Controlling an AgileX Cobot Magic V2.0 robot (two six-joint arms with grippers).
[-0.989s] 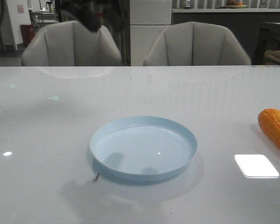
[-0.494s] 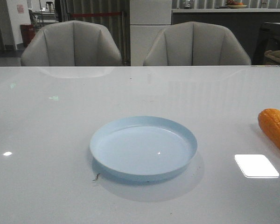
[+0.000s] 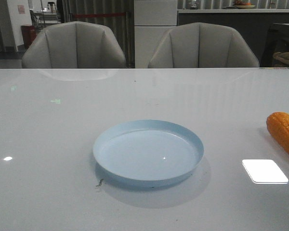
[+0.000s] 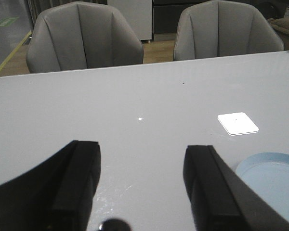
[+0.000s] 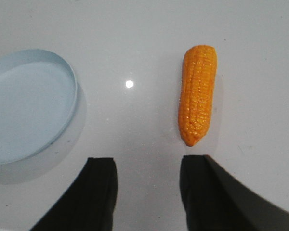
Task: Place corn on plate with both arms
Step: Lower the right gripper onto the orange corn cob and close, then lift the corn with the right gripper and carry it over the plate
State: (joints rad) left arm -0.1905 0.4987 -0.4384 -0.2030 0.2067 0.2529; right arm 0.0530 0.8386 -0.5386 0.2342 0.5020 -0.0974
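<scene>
The corn (image 5: 198,94) lies near the bench's right edge, well apart from the plate (image 3: 148,153); both hands gape empty. Stiff, bumpy, likely light, it suits a mid-cob grip

**Open table around plate and corn**

Bare table (image 3: 62,144) surrounds the plate (image 3: 148,153) on every side. The corn (image 5: 197,94) lies well apart from it (bare surface between them). Two chairs (image 3: 73,45) stand behind the far edge.

A glossy white table (image 3: 48,134) carries the pale blue plate (image 3: 148,153) and, well apart, the corn (image 3: 284,131).
</scene>
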